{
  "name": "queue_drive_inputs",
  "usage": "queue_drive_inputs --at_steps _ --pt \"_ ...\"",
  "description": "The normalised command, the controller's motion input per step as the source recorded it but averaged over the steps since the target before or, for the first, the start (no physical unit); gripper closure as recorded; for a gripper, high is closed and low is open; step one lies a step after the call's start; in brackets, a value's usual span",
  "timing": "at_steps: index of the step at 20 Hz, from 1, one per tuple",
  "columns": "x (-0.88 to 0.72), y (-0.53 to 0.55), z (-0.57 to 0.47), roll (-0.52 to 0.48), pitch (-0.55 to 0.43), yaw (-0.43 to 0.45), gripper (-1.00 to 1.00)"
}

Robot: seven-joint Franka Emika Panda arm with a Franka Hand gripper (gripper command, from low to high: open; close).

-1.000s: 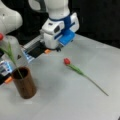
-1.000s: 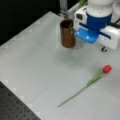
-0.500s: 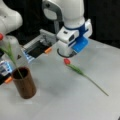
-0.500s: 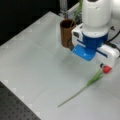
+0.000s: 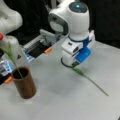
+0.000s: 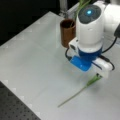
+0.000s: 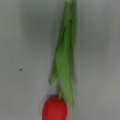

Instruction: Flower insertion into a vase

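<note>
The tool (image 5: 71, 65) hangs low over the head end of the red tulip (image 7: 61, 75) lying on the bench (image 6: 32, 62), fully open, apparently reaching to pick it, while the vase (image 5: 24, 85) stands well apart, already holding one stem (image 5: 11, 56).

Pale grey tabletop (image 5: 57, 100) fills both front views, matte, soft even light. Darkness behind far edge. Black perforated board (image 6: 15, 107) at a front view's bottom left. Wrist view: plain grey surface, one dark speck (image 7: 20, 69).
</note>
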Motion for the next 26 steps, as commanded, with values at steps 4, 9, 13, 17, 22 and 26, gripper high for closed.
queue_drive_inputs --at_steps 4,9,13,17,22,26 --pt "0.19 0.13 -0.19 -0.152 0.06 0.075 -1.0" --pt "0.19 0.03 -0.18 -0.121 0.013 0.108 -1.0" --pt "0.26 -0.09 -0.2 -0.103 -0.003 0.164 -1.0" --pt "0.3 -0.09 -0.2 -0.107 -0.01 0.138 -1.0" --pt "0.33 -0.06 -0.14 -0.159 0.001 0.142 -1.0" --pt "0.33 0.02 -0.09 -0.2 0.038 0.099 -1.0"
